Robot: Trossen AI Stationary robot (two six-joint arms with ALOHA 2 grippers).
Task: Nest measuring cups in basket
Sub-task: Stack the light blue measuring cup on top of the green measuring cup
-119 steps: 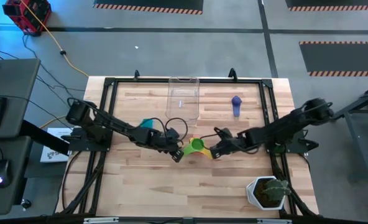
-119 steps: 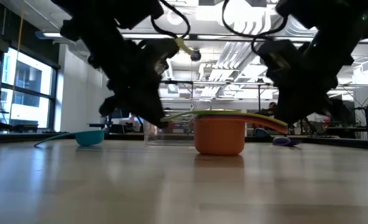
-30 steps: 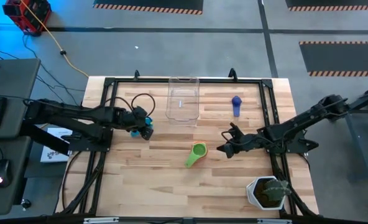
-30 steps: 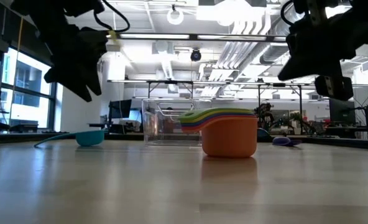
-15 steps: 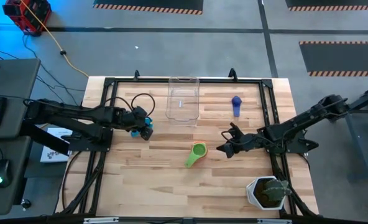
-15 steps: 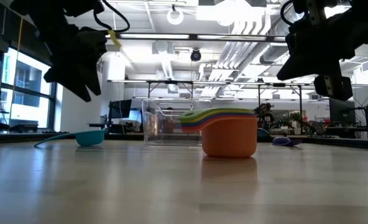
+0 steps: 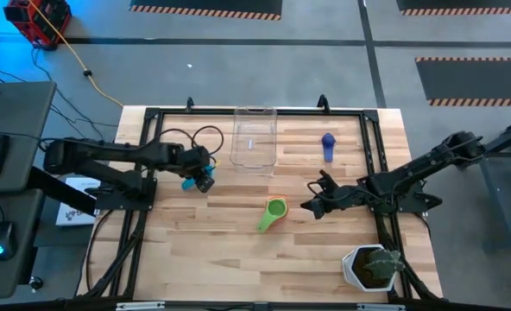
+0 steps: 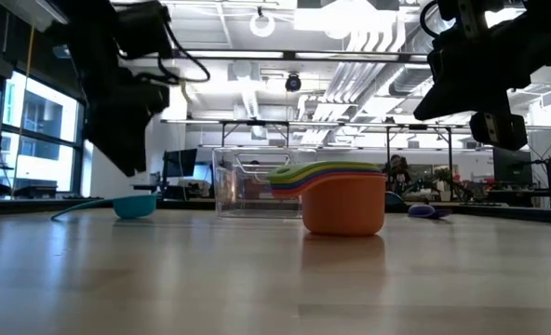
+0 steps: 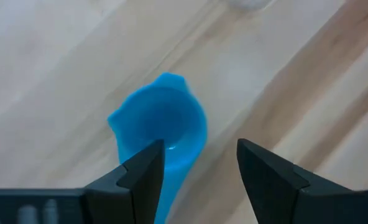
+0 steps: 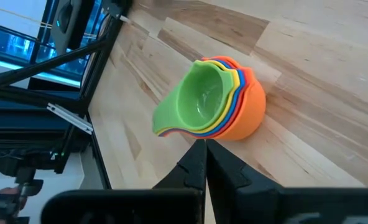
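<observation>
Picking up the light blue measuring cup (image 9: pixel 162 124) is, by my reading, the step in hand. The left gripper (image 9: pixel 199 180) hangs above it with its jaws partly open and nothing between them; in the left wrist view the bowl sits just ahead of one finger (image 9: pixel 143 180), off-centre in the gap, with its handle running back under that finger.

To do it well, I would shift the gripper sideways until the rim or the handle lies squarely between both fingers, then come straight down and close. A cup this light would likely skid across the wooden table (image 7: pixel 324 259) if one finger reaches it first. Pinching the handle, or one wall of the bowl, should leave the cup level for stacking.

Beyond the left gripper, toward the table's middle, sits the nested stack (image 7: pixel 274 210), green cup on top and orange outermost. The right gripper (image 7: pixel 307 207) waits just beside that stack, jaws fully closed and empty. The clear basket (image 7: pixel 254 138) stands at the far edge, apart from both grippers, and a purple-blue cup (image 7: pixel 328 144) lies alone beside it.
</observation>
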